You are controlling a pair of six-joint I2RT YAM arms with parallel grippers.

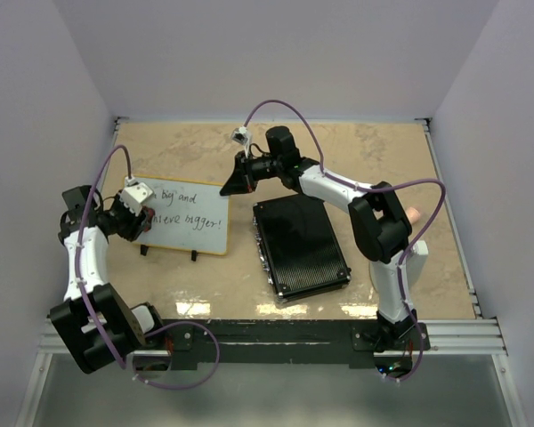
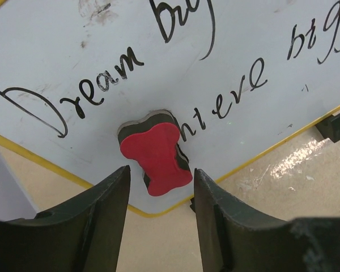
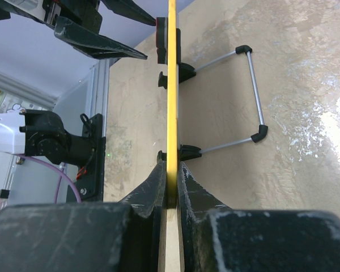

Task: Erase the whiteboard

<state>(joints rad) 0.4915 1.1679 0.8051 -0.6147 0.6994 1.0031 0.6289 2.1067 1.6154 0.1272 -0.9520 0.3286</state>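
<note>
Whiteboard (image 1: 182, 218) is seen standing upright on small black feet on the tan table (image 1: 383, 151), with its written face turned toward the arm bases. Black ribbed case (image 1: 301, 245) is laid flat just off the board's right end, not touching it. Black handwriting is spread across the white face; "Dream" and "big" are legible in the left wrist view. The board's upper right corner is pinched by the right gripper (image 1: 234, 182). In the right wrist view the board is seen edge-on, and the jaws are pressed together on its thin yellow-tan edge. Wire prop stand (image 3: 255, 93) is noted behind the board's back. Red eraser (image 2: 156, 157) is set flat against the written face near the board's lower left, over the start of the second line. Left gripper (image 2: 161, 173) is held at that spot with jaws spread to either side of the eraser. Contact between fingers and eraser cannot be determined.
</note>
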